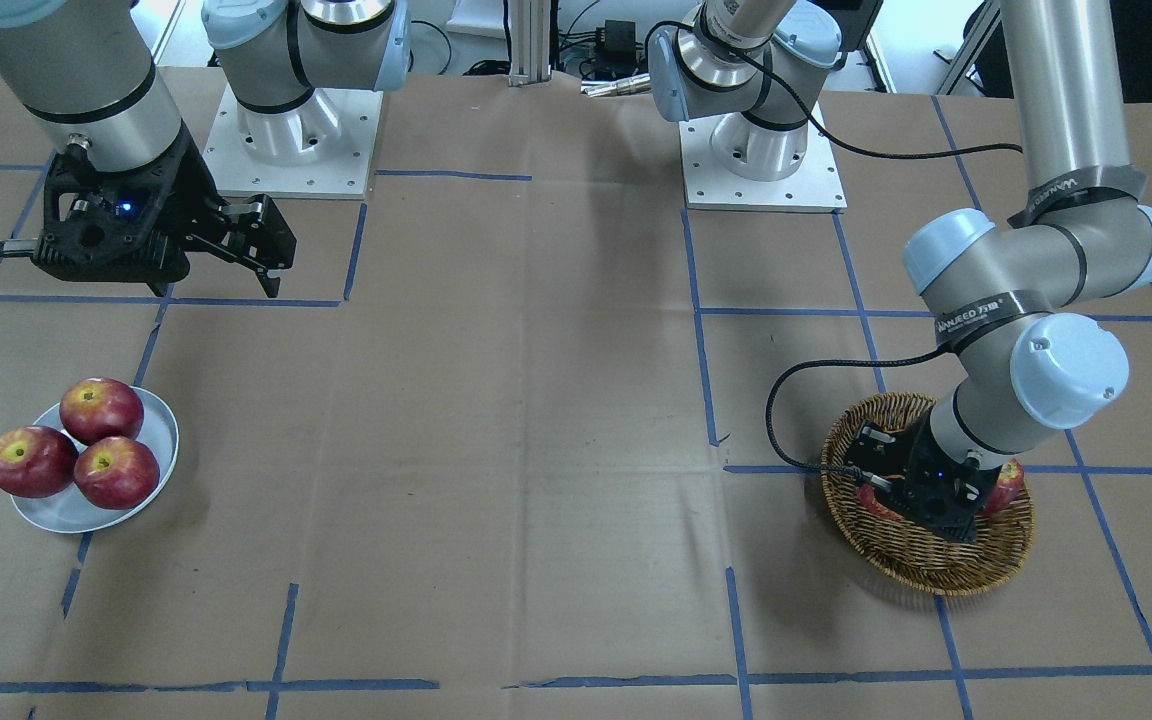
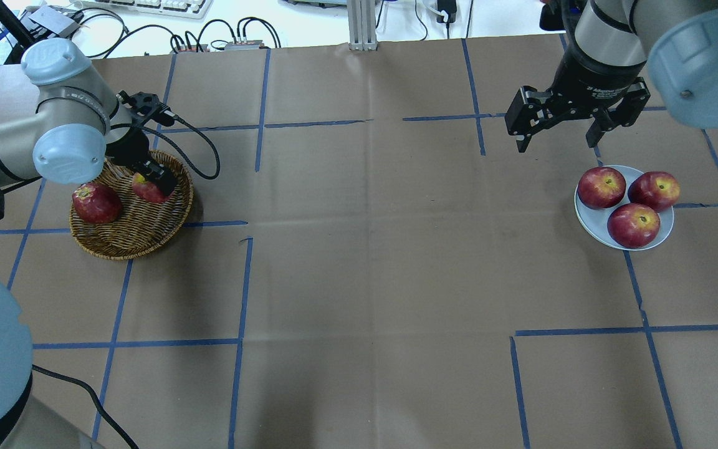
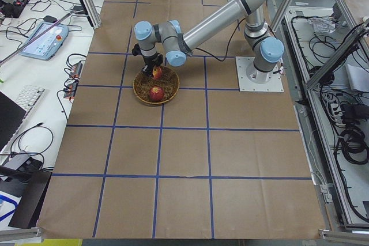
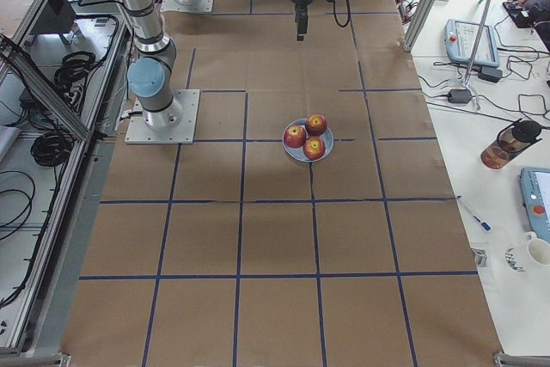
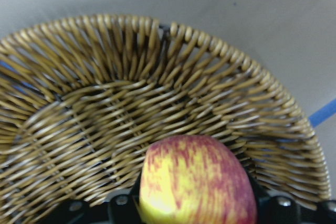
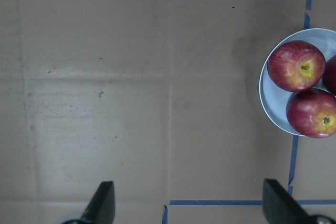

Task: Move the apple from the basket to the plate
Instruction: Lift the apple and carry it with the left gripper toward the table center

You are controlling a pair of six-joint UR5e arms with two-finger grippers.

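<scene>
The yellow-streaked red apple [image 5: 194,182] sits low in the brown wicker basket [image 2: 128,240], at the table's left in the overhead view. My left gripper [image 2: 152,184] reaches down into the basket with its fingers against both sides of the apple [image 2: 145,189]. In the front view the arm hides most of the apple [image 1: 876,500]. The white plate [image 2: 591,219] lies at the right with three red apples on it. My right gripper [image 2: 556,144] hangs open and empty above the table, just left of the plate and farther back.
A dark red apple [image 2: 96,202] lies in the basket's left part, close to my left wrist. The left gripper's cable [image 2: 200,140] loops over the basket's far rim. Blue tape lines cross the brown paper table top [image 2: 371,249].
</scene>
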